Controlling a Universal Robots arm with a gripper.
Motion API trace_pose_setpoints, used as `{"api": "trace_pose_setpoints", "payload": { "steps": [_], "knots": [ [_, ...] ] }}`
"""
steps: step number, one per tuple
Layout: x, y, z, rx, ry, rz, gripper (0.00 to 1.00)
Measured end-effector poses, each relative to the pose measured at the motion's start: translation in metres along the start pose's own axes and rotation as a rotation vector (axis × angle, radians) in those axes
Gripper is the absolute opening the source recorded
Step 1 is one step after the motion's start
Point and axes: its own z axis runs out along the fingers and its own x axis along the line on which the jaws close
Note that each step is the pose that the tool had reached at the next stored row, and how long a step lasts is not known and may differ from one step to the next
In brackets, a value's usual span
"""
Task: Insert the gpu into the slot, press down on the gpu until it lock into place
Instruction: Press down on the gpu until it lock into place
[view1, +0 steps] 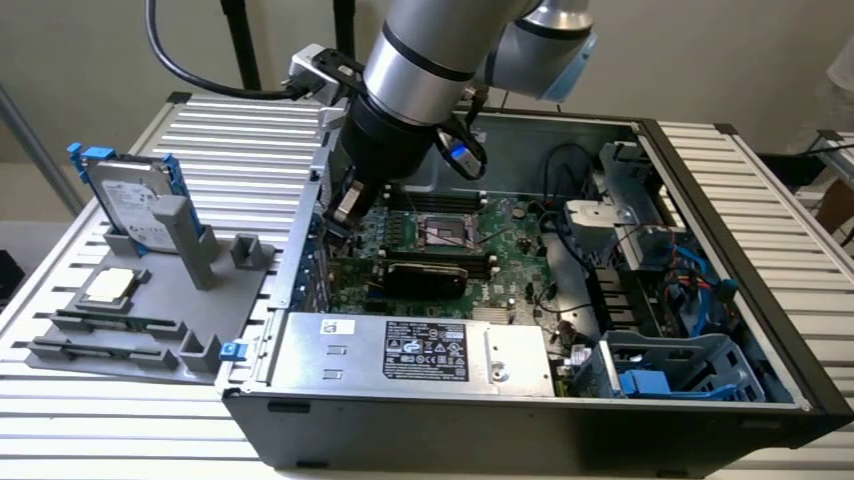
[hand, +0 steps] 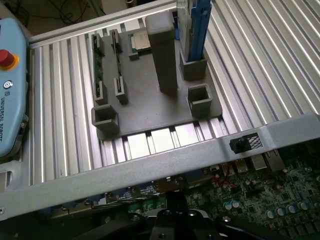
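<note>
The gpu (view1: 424, 274) is a flat black card lying across the green motherboard (view1: 514, 225) inside the open computer case, just behind the silver power-supply box. The slot is hidden; I cannot make it out under the card. My gripper (view1: 344, 212) hangs low inside the case by its wall at the exterior view's left, above the card's end on that side. Its jaws are shut, and I see nothing between them. In the wrist view the gripper (hand: 174, 200) points down at the motherboard's edge just inside the case rim (hand: 150, 162).
The silver power-supply box (view1: 414, 352) fills the case's near side. Cables and drive cages (view1: 654, 270) crowd the exterior view's right. Outside the case, a grey fixture (view1: 154, 300) holds a hard drive (view1: 131, 200), a CPU and memory sticks. A teach pendant (hand: 10, 85) lies beyond.
</note>
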Motion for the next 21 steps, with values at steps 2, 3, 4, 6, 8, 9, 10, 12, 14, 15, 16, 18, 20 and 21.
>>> {"api": "trace_pose_setpoints", "payload": {
  "steps": [2,3,4,6,8,9,10,12,14,15,16,18,20,21],
  "knots": [
    [-0.0003,0.0005,0.0002,0.0,0.0,0.0,0.11],
    [-0.0005,0.0008,0.0003,0.0,0.0,0.0,0.11],
    [-0.0006,0.0011,0.0003,-0.0001,0.0001,0.0,0.11],
    [-0.0013,0.0018,0.0005,0.0,0.0003,0.0,0.11],
    [-0.0019,0.0025,0.0007,0.0001,0.0005,0.0,0.11],
    [-0.002,0.0027,0.0008,0.0002,0.0008,0.0,0.11],
    [-0.0021,0.0028,0.0008,0.0003,0.0012,0.0,0.11],
    [-0.0021,0.0028,0.0009,0.0008,0.0027,0.001,0.11],
    [-0.0021,0.003,0.0009,0.0014,0.005,0.002,0.11],
    [-0.0021,0.0032,0.001,0.0018,0.0061,0.003,0.11],
    [-0.002,0.0033,0.001,0.002,0.0074,0.003,0.11],
    [-0.002,0.0035,0.0011,0.0029,0.0101,0.004,0.11],
    [-0.002,0.0035,0.0013,0.0041,0.013,0.005,0.11],
    [-0.002,0.0036,0.0014,0.005,0.0146,0.006,0.11]
  ]
}}
